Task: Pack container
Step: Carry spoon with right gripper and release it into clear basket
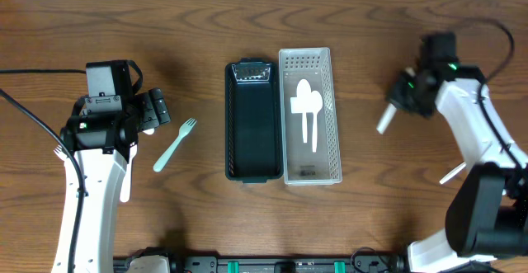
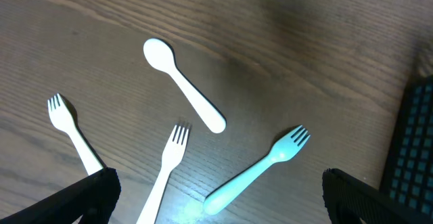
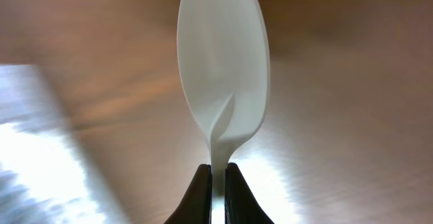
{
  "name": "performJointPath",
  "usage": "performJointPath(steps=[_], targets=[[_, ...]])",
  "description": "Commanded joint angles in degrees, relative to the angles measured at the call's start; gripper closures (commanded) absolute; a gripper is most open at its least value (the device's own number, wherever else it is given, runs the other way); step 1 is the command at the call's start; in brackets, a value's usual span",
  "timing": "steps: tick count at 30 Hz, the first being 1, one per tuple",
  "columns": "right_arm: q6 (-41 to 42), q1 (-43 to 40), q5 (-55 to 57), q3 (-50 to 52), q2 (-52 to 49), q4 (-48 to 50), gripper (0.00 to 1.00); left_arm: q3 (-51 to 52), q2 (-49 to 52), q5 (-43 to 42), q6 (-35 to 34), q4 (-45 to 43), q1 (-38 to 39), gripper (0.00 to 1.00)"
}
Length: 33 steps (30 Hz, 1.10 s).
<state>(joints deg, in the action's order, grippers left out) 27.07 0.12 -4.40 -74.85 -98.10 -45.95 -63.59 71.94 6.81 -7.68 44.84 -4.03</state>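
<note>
A black container (image 1: 252,120) and a clear perforated container (image 1: 309,116) stand side by side mid-table; two white spoons (image 1: 308,108) lie in the clear one. My right gripper (image 1: 402,100) hovers right of them, shut on a white spoon (image 1: 384,121). In the right wrist view its fingers (image 3: 203,190) pinch the handle of that spoon (image 3: 222,68), bowl pointing away. My left gripper (image 2: 220,193) is open above a teal fork (image 2: 260,170), which also shows in the overhead view (image 1: 175,143). A white fork (image 2: 168,170) lies beside it.
In the left wrist view a white spoon (image 2: 183,83) and a second white fork (image 2: 71,132) lie on the wood, with the black container's edge (image 2: 413,143) at the right. Another white utensil (image 1: 452,172) lies near the right arm's base.
</note>
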Motion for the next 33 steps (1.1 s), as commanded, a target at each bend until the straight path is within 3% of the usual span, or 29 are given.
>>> performJointPath(steps=[1, 10, 18, 27, 33], targets=[[-2.5, 7.9, -1.9, -5.7, 3.0, -0.8, 0.99, -1.4, 0.2, 0.0, -0.1, 0.1, -0.3, 0.02], [-2.3, 23.5, 2.1, -5.7, -1.0, 0.6, 0.93, -1.4, 0.2, 0.0, -0.1, 0.1, -0.3, 0.02], [-2.3, 27.6, 2.7, -5.7, -11.4, 0.7, 0.90, -1.4, 0.2, 0.1, -0.1, 0.2, -0.3, 0.02], [-3.8, 27.2, 2.7, -7.1, -12.6, 2.4, 0.45, -1.4, 0.2, 0.0, -0.1, 0.2, -0.3, 0.02], [-6.2, 22.1, 7.5, -20.4, -5.0, -7.1, 0.41, -1.4, 0.2, 0.1, -0.1, 0.1, -0.3, 0.02]])
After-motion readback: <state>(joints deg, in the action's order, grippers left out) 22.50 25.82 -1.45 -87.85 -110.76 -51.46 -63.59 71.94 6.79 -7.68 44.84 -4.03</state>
